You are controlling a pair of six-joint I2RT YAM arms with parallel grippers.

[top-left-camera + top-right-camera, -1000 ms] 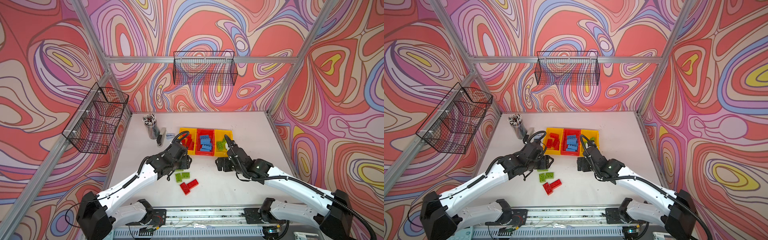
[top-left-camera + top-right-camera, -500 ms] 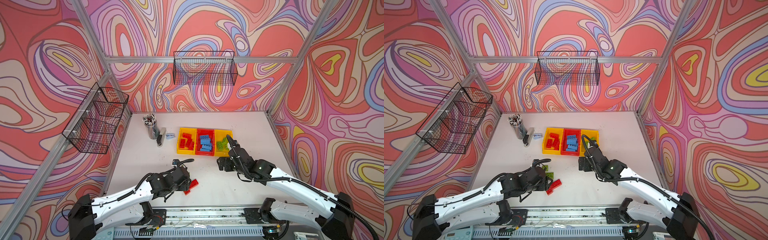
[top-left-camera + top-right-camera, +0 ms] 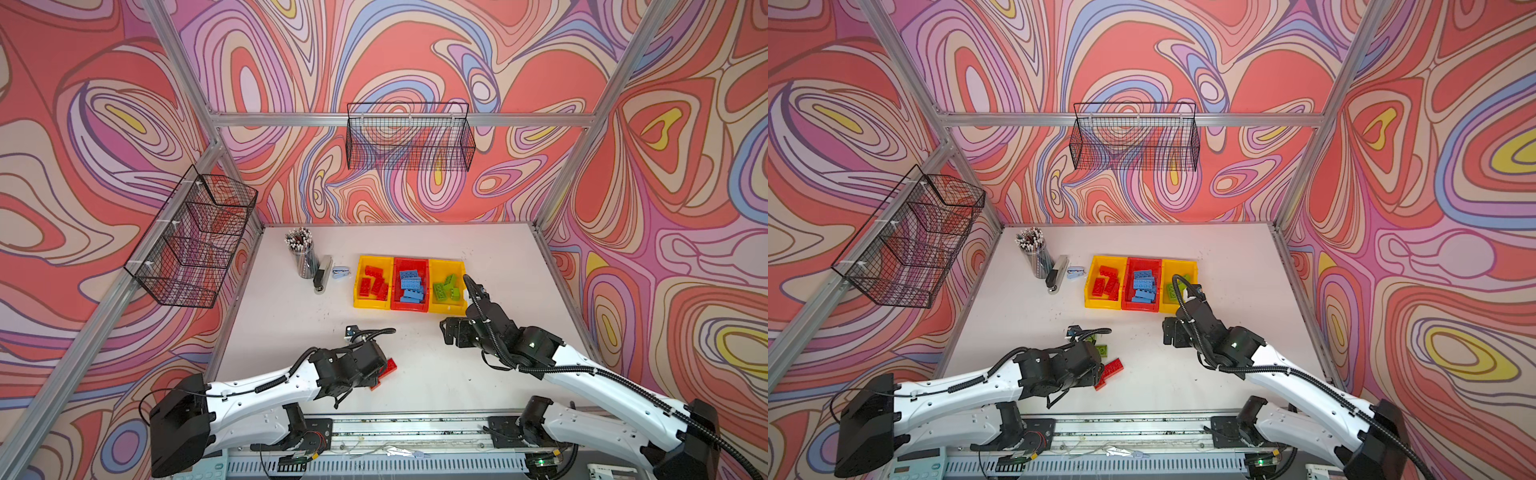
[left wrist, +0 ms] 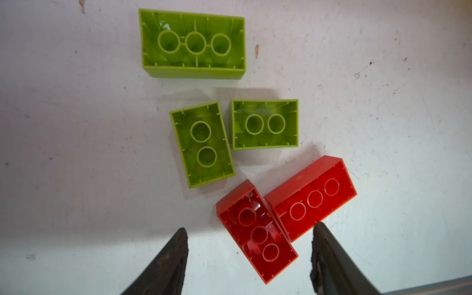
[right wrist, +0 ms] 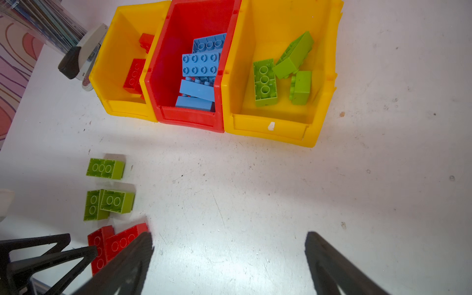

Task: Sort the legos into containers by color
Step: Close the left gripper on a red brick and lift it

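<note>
Lying hollow side up on the surface (image 4: 76, 153), five loose legos (image 4: 201, 145) sit well apart from the containers (image 5: 189, 118), on the robot's side: three green, two red touching. The left hand (image 4: 250, 227) hovers, fingers apart, astride one red lego (image 4: 256, 231), seemingly lining up a pick for the containers' red-filled yellow end. The right hand (image 5: 228, 233), spread wide and empty, hangs nearer the containers, likely leaving room.
</note>
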